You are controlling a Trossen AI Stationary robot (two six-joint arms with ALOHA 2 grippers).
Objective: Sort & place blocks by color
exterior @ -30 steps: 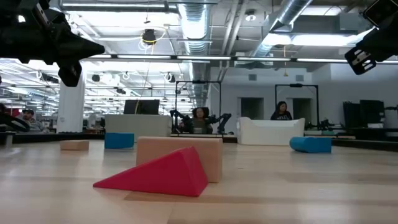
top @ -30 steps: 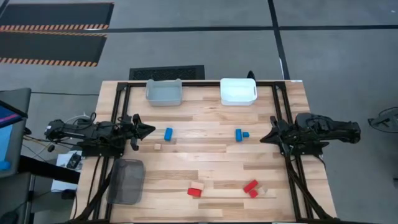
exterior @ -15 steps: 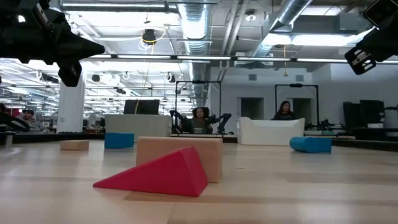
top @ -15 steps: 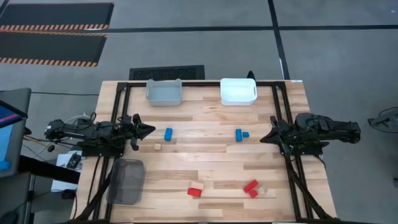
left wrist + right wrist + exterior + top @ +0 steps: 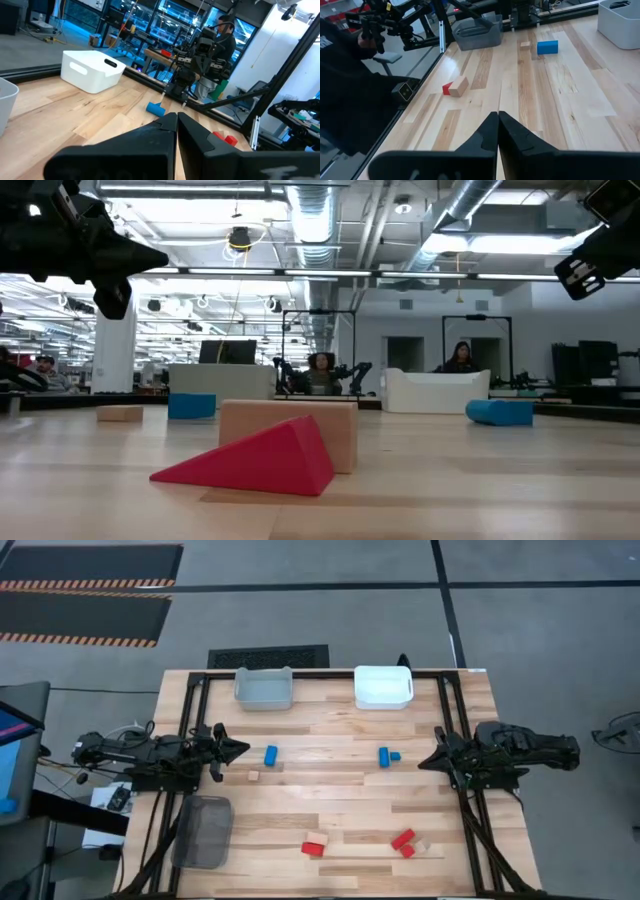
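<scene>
Several blocks lie flat on the wooden table (image 5: 340,790). A blue block (image 5: 271,754) and a small tan one (image 5: 253,776) are at left centre. A blue pair (image 5: 388,755) lies at right centre. A red wedge against a tan block (image 5: 255,460) sits near the front edge, with red blocks (image 5: 403,840) to its right. My left gripper (image 5: 243,749) is shut and hangs level over the table's left side, short of the blue block. My right gripper (image 5: 422,762) is shut over the right side and points toward the blue pair. Neither holds anything.
A grey bin (image 5: 263,687) and a white bin (image 5: 383,686) stand at the far edge. A dark mesh bin (image 5: 204,830) stands at the near left. A black frame runs along the table's left, right and far edges. People sit in the room beyond the table.
</scene>
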